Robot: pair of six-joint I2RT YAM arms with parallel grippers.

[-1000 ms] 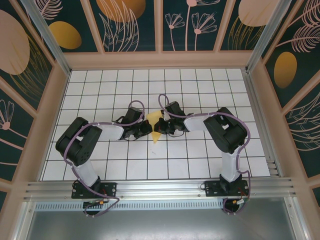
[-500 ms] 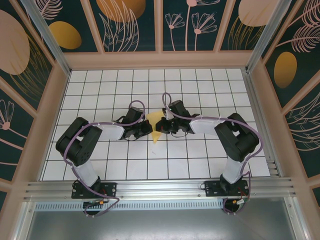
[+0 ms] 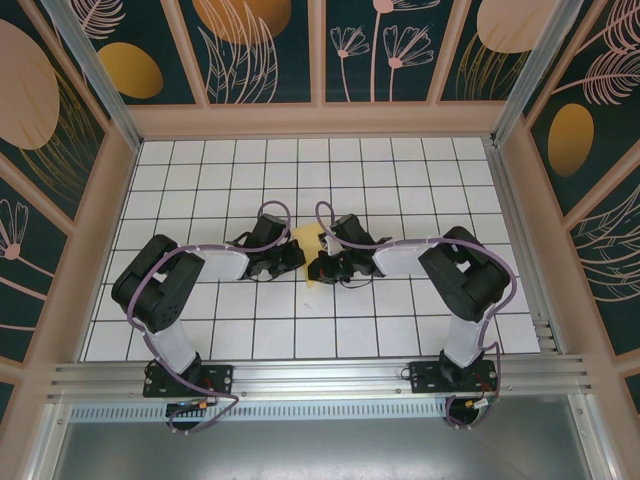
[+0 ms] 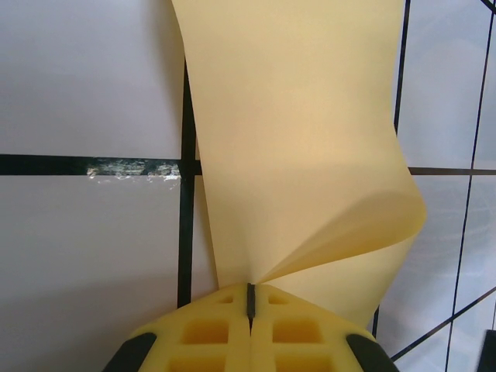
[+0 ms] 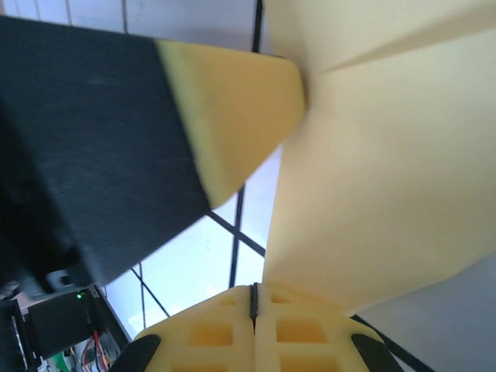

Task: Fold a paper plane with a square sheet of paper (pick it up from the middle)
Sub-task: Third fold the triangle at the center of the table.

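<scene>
Pinching one curled edge of the pale-yellow creased sheet of paper (image 4: 294, 139), the left gripper (image 4: 250, 293) has its jaws pressed together. The sheet lies midway between the left and right edges of the white gridded desk (image 3: 200, 170). The right gripper (image 5: 253, 294) slides along the opposite side, jaws closed.

Our top camera sits high up behind the arm bases (image 3: 188, 378) and looks down on the whole tiled table (image 3: 400, 170) from a fair way off. Each wrist cam rides right behind its own gripper and looks forward past it at the tabletop, super close. That puts the left gripper (image 4: 250, 298) and right gripper (image 5: 253, 298) at the bottom edge of their frames. All three views share the yellow sheet of paper (image 3: 308, 236) just ahead of both grippers.
</scene>
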